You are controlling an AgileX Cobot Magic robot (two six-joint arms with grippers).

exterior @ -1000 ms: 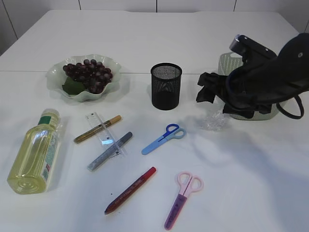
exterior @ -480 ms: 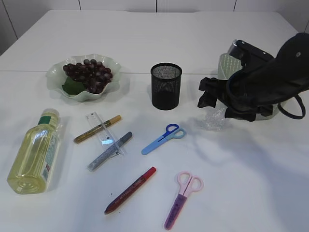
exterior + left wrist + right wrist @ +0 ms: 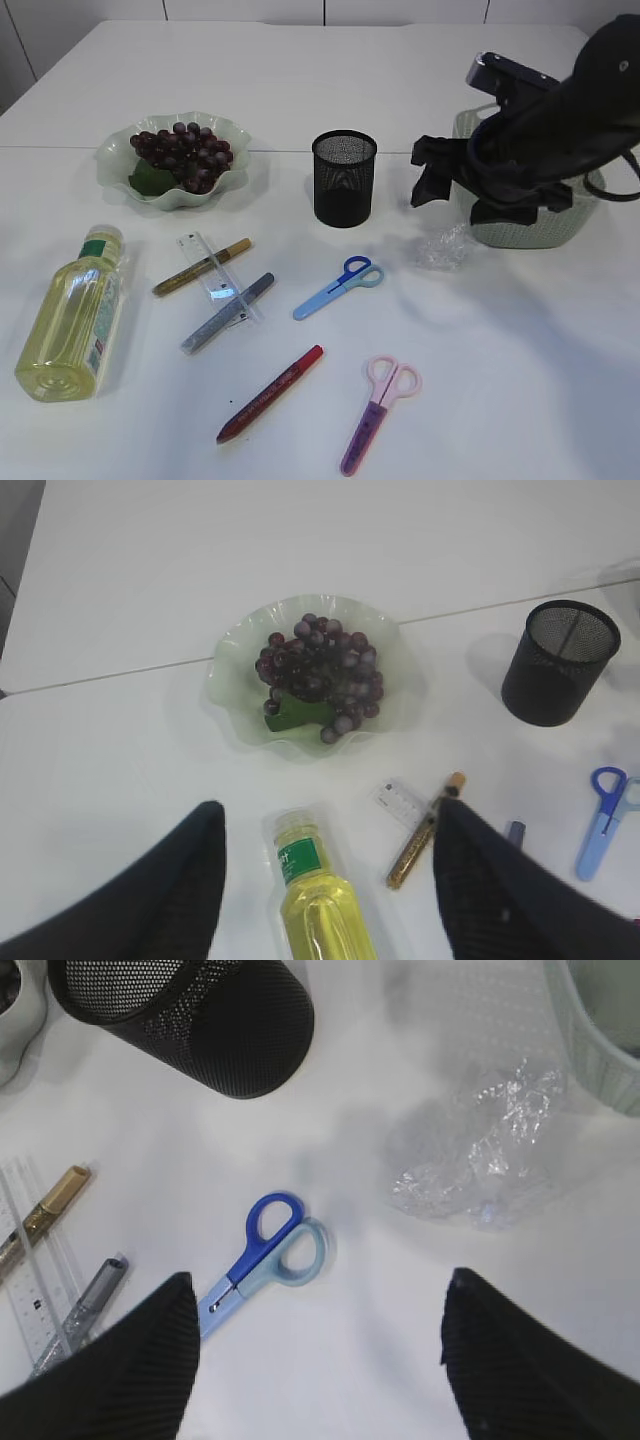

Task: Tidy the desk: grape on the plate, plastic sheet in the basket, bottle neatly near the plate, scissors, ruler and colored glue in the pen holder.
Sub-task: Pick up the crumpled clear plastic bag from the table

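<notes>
Fingers [image 3: 120, 1360] of the right gripper [image 3: 320, 1360] hang spread, plastic sheet [image 3: 480, 1155] lying beyond them.

Bright, even overhead light, soft shadows (faint glare on table [image 3: 330, 70]), sharp focus.

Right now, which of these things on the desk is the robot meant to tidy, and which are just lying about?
Part of the job:
grapes on the plate
plastic sheet
basket
bottle
blue scissors
pink scissors
ruler
gold glue pen
silver glue pen
red glue pen
pen holder

Just lying about:
nothing that I can see
</notes>
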